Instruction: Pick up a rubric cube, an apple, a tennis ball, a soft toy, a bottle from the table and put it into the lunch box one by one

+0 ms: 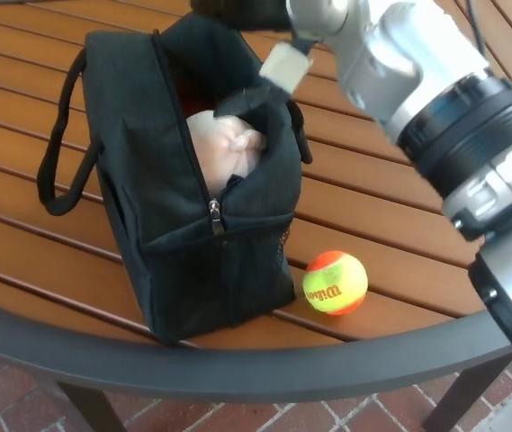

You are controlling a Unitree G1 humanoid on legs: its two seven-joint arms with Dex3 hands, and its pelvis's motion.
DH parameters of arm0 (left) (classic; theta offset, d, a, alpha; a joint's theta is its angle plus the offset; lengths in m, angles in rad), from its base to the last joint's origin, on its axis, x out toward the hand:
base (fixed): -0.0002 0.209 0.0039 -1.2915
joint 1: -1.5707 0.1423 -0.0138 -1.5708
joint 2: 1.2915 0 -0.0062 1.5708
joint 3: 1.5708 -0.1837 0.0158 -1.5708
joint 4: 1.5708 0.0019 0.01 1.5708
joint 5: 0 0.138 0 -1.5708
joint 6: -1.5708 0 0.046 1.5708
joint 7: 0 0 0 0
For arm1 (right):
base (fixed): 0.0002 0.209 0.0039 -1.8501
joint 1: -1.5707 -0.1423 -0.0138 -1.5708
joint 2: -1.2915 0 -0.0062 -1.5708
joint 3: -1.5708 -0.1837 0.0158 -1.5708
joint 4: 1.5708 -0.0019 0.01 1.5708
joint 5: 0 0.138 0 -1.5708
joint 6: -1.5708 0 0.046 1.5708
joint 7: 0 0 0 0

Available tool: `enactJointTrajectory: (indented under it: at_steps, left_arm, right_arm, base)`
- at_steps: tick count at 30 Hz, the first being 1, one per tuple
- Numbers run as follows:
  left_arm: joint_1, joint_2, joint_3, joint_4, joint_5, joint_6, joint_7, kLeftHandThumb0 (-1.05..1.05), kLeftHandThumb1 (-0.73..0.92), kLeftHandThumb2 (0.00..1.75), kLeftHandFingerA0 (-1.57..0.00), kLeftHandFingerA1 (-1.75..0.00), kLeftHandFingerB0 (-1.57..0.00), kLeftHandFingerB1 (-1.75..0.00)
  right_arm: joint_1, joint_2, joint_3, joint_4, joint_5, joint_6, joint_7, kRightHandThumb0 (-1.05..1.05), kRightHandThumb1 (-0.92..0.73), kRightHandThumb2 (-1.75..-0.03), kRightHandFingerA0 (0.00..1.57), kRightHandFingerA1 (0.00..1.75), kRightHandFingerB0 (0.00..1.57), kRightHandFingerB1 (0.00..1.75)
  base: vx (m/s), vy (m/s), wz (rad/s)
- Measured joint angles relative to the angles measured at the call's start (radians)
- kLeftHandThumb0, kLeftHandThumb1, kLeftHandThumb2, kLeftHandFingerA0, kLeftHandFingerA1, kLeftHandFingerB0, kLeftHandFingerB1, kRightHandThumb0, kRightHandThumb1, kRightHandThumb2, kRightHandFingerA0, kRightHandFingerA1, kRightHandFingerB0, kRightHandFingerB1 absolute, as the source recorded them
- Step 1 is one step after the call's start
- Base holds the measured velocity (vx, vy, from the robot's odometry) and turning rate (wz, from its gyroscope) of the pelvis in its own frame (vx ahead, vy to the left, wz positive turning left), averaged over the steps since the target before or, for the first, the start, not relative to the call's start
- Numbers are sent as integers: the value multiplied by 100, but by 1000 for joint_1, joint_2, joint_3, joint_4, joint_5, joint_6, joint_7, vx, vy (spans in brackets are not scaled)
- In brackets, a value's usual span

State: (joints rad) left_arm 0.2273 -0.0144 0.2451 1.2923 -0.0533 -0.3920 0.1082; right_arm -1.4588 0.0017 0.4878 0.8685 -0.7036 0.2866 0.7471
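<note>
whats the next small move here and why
Probably swing the right hand down toward the tennis ball: the soft toy already sits in the open lunch box, and the ball lies on the table beside it.

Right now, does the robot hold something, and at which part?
Nothing in the right hand: it is open at the picture's top edge above the lunch box.

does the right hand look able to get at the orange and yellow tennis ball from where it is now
Probably yes. The orange and yellow tennis ball lies in the open on the wooden slat table, beside the black fabric lunch box, with nothing over it. The right arm is above it; its hand is at the top edge of the frame.
</note>
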Motion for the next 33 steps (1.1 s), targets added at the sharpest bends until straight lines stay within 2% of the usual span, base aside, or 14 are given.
enactJointTrajectory:
  at_steps: [2, 3, 5, 6, 7, 13, 14, 15, 16, 21, 22, 24, 25, 33]
  left_arm:
    - [-1, 0, 2, 1, 0, 0, 0, -18, 34, 120, -93, -140, -93, -116]
    - [-2, 0, 0, 2, 1, 0, 2, -18, 35, 120, -96, -139, -96, -118]
    - [-2, 1, -9, 4, 5, 0, 9, -18, 35, 120, -96, -139, -96, -118]
    - [-3, 1, -9, 5, 6, 0, 9, -16, 40, 112, -91, -141, -91, -119]
    - [-3, 1, -6, 5, 5, 0, 9, -16, 37, 123, -94, -146, -94, -122]
    - [-1, -1, -1, 4, 5, -4, 4, -19, 40, 122, -99, -142, -95, -123]
    - [-1, -1, 0, 4, 4, -4, 3, -15, 38, 119, -99, -138, -92, -119]
    - [-2, -2, 3, 4, 3, -4, 1, -15, 38, 119, -99, -138, -92, -119]
    - [-2, -2, 4, 4, 2, -4, 1, -15, 45, 112, -96, -137, -87, -121]
    - [-7, -11, 5, 1, 0, -4, -1, -20, 43, 113, -94, -140, -91, -124]
    - [-8, -17, 4, -1, 0, -4, -3, -17, 41, 117, -94, -144, -89, -125]
    - [-9, -21, 3, -1, 0, -4, -4, -17, 41, 117, -94, -144, -89, -125]
    - [-10, -22, 3, -2, 0, -4, -4, -19, 38, 121, -99, -134, -95, -120]
    - [-19, -25, 1, -4, -1, -4, -4, -18, 44, 116, -91, -138, -90, -119]
  right_arm:
    - [-15, 0, -12, 16, 8, 7, 0, -105, -92, -74, 0, 0, 0, 0]
    - [-23, 0, -14, 22, 10, 10, 0, -105, -77, -102, 0, 0, 0, 2]
    - [-32, -2, -12, 25, 13, 15, 0, -105, -77, -102, 0, 0, 0, 2]
    - [-33, -2, -10, 25, 13, 15, 0, -105, -74, -106, 0, 0, 0, 0]
    - [-34, -5, -2, 25, 12, 15, 0, -105, -65, -110, 0, 21, 2, 0]
    - [7, -51, -14, -108, 28, 21, 18, -100, -63, -102, 0, 20, 8, 0]
    - [16, -55, -17, -128, 30, 23, 19, -84, -56, -81, 0, 0, 9, 14]
    - [43, -65, -23, -182, 34, 29, 22, -84, -56, -81, 0, 0, 9, 14]
    - [61, -69, -29, -216, 34, 35, 21, -72, -73, -62, 20, 49, 19, 32]
    - [156, -78, -59, -381, 33, 64, 20, -74, -72, -62, 22, 57, 23, 36]
    - [211, -82, -74, -463, 29, 76, 19, -77, -69, -61, 14, 55, 23, 33]
    - [252, -86, -83, -517, 25, 84, 18, -77, -69, -61, 14, 55, 23, 33]
    - [283, -89, -91, -556, 22, 90, 18, -78, -51, -88, 12, 57, 17, 43]
    - [586, -148, -151, -872, -5, 139, 18, -80, -49, -89, 4, 46, 15, 43]
  base:
    - [0, 0, 0]
    - [0, 0, 0]
    - [0, 0, 0]
    - [0, 0, 0]
    - [0, 0, 0]
    - [0, 0, 0]
    - [0, 0, 0]
    - [0, 0, 0]
    - [0, 0, 0]
    - [0, 0, 0]
    - [0, 0, 0]
    - [0, 0, 0]
    - [0, 0, 0]
    - [0, 0, 0]
